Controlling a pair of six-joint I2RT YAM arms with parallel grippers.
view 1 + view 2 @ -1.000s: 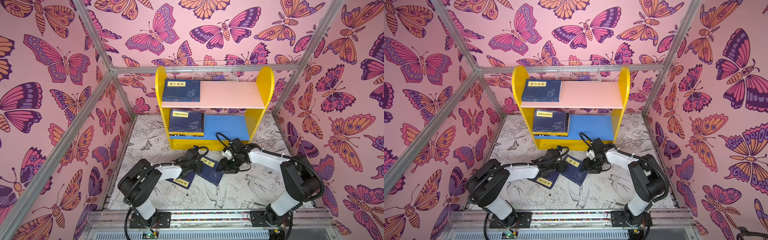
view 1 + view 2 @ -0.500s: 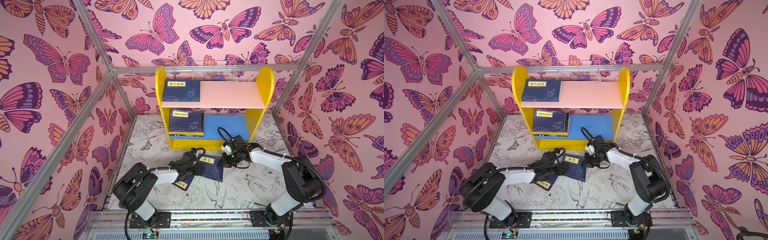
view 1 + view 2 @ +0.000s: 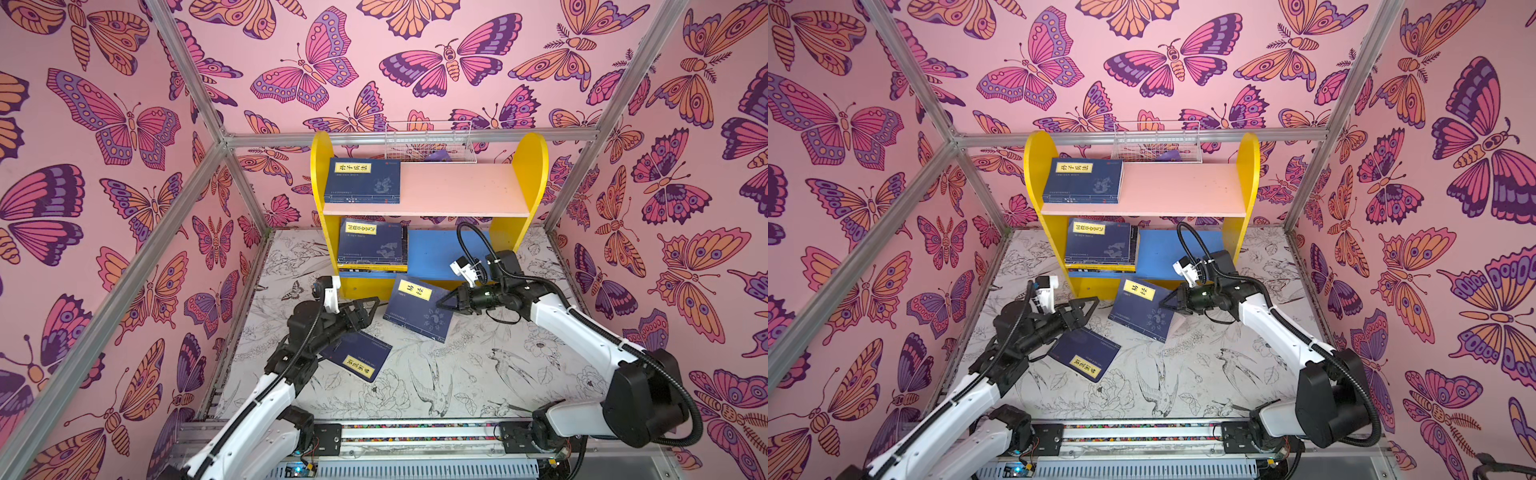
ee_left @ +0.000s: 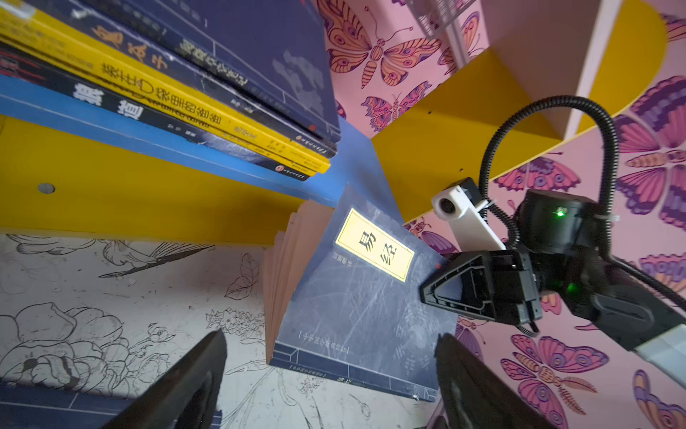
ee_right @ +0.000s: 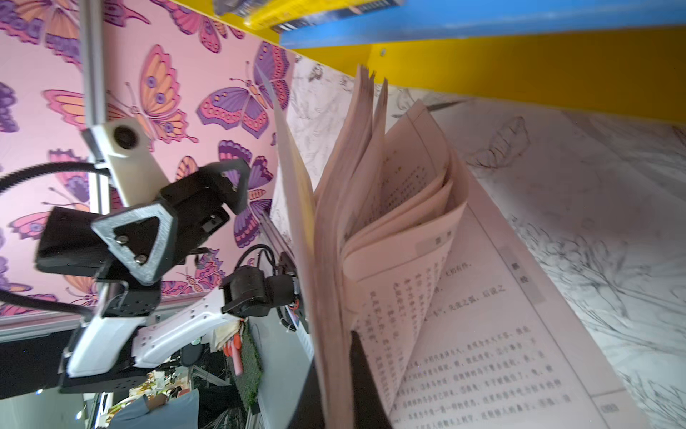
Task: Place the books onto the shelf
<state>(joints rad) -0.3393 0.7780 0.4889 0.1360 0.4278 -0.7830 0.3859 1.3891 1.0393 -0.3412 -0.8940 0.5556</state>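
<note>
The shelf (image 3: 457, 189) stands at the back, with one navy book (image 3: 365, 180) on its pink board and a stack of books (image 3: 372, 245) on the blue board. In front of it a navy book with a yellow label (image 3: 419, 309) (image 3: 1144, 309) (image 4: 363, 297) tilts up off the floor. My right gripper (image 3: 444, 302) (image 5: 334, 379) is shut on its cover edge, and loose pages (image 5: 408, 260) fan open beneath. My left gripper (image 3: 365, 307) (image 4: 330, 338) is open just left of that book, not touching it. Another navy book (image 3: 359, 355) lies flat under the left arm.
A white wire basket (image 3: 428, 141) sits behind the shelf's top. The right half of the blue board (image 3: 440, 253) is bare. Butterfly-patterned walls and metal frame posts (image 3: 582, 162) close in the floor on three sides.
My right gripper closed on the labelled book's edge and raised it toward the shelf. The left gripper opened wide and drew back left, off the book.
</note>
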